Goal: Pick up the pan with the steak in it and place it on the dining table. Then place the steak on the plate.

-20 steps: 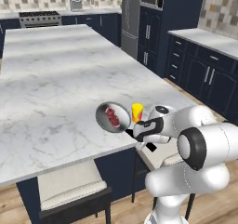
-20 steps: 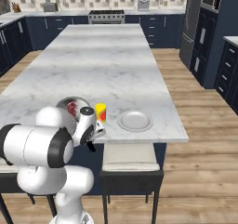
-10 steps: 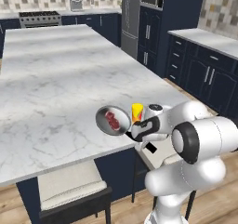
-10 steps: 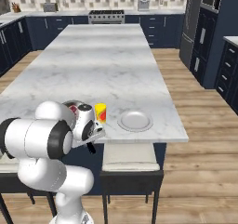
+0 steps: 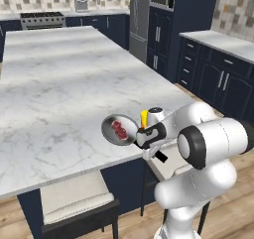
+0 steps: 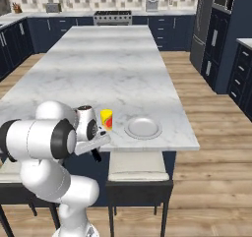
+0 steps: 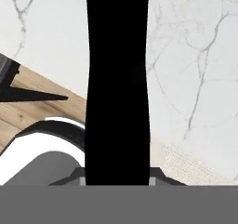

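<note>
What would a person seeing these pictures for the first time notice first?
Probably the grey pan with the red steak inside, at the near edge of the big marble dining table. The end effector is shut on its black handle. Beside it stand a yellow cup and a white plate.

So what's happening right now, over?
Tool shut on pan handle. Steak in pan, at table edge. Yellow cup beside it; plate further along.
</note>
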